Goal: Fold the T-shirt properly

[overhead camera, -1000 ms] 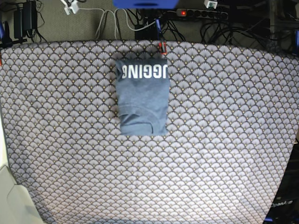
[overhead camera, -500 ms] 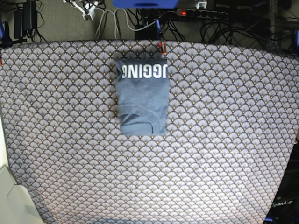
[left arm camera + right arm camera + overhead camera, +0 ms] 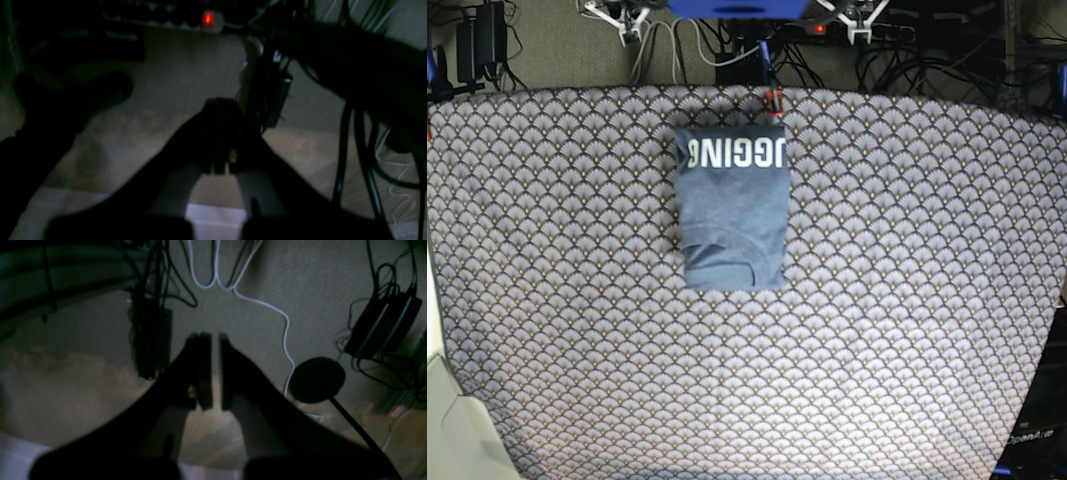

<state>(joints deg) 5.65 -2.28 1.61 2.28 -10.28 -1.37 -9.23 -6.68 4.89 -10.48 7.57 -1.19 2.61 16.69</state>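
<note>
Because the T-shirt (image 3: 731, 207) already lies in a neat small block, both arms sit away from it, past the far edge of the table (image 3: 907, 300). The shirt rests flat near the far middle of the table, with its white letters at the far end. No arm touches it. It looks folded, so the job seems about done.

The left gripper (image 3: 222, 133) hangs over the floor near a power strip (image 3: 186, 20) with a red light. Its jaws are shut. The right gripper (image 3: 215, 368) also hangs over the floor by some cables (image 3: 253, 303). Its jaws stand narrow, with a thin gap, and hold nothing.
</note>
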